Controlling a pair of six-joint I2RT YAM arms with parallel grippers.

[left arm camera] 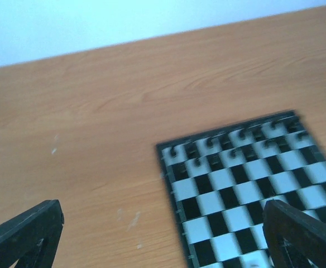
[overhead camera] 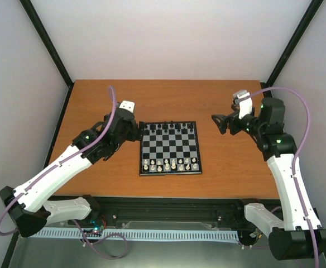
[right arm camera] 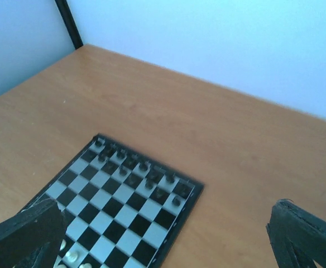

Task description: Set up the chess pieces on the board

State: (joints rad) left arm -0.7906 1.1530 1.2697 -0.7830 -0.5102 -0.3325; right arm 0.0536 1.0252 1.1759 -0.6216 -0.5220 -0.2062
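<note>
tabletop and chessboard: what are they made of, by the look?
The tabletop looks like wood or wood-look laminate, unclear which: orange-brown, fine grain streaks, smooth low-sheen finish. The board is probably plastic, a guess: flat, smooth, crisp black and pale checks, thin black rim.

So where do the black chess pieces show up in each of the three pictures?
Top external: the black chess pieces line the far edge of the chessboard, mid-frame.
Left wrist: the pieces are blurred, along the board's upper edge, right of centre.
Right wrist: the pieces form a diagonal band on the board's far edge, below centre.
Shared landmark: the chessboard's thin black rim on the wooden table.
</note>
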